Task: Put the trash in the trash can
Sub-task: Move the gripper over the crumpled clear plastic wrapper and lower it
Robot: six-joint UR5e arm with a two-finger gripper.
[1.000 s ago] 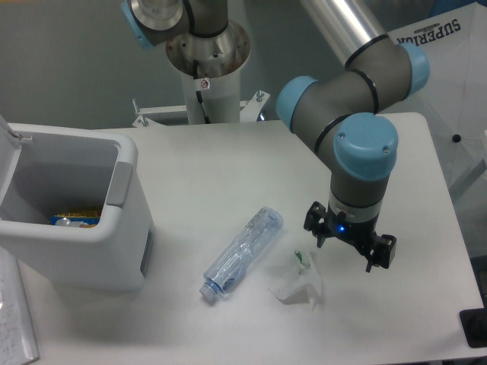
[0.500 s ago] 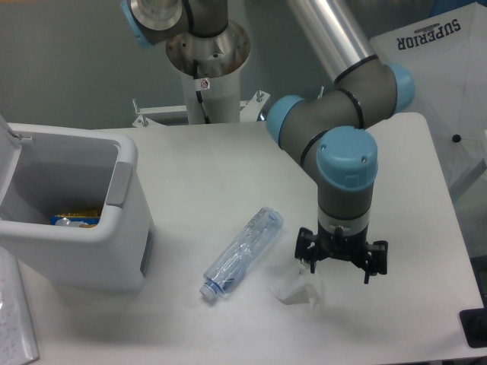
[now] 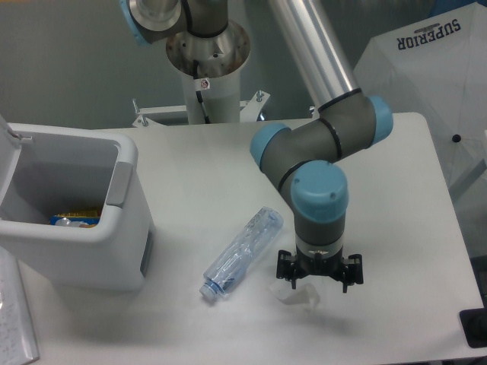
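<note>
Spread apart, the fingers of the black two-finger gripper (image 3: 319,274) now hang right over the small crumpled white wrapper (image 3: 297,293), having slid in from the right over the last second, so a grab on it looks close. Only the wrapper's pale folded edges show under the tool, while the crushed clear bluish plastic bottle (image 3: 242,252) lies just left on the white table (image 3: 205,167). Farther left stands the large boxy white plastic trash can (image 3: 122,228), open
</note>
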